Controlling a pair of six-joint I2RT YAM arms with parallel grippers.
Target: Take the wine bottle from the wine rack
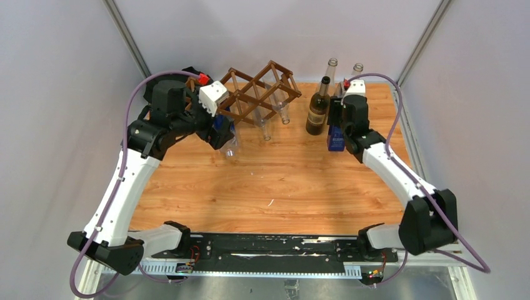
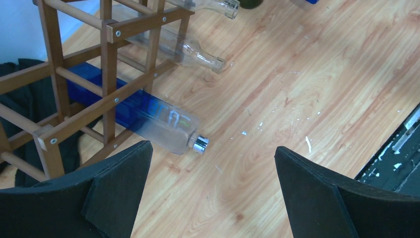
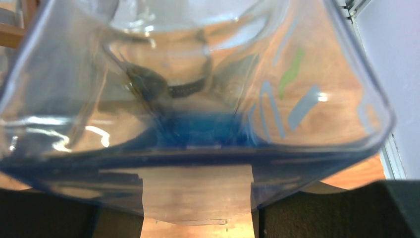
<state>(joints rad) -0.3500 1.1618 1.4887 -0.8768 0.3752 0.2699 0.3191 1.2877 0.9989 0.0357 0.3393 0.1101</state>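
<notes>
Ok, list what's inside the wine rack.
Three bottles lie in the wine rack, necks poking out: a blue-tinted bottle, a clear bottle beside it, another clear bottle beyond. Its sticks largely cover their far ends.

Bright, even light; close bottle (image 3: pixel 208 129) blurs right wrist view (glare streaks).

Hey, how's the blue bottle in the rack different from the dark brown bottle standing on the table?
The blue bottle lies on its side in the wine rack; the dark brown bottle stands upright on the table. The blue bottle is see-through and square-bodied; the dark brown bottle is round and nearly opaque. Both have narrow necks.
</notes>
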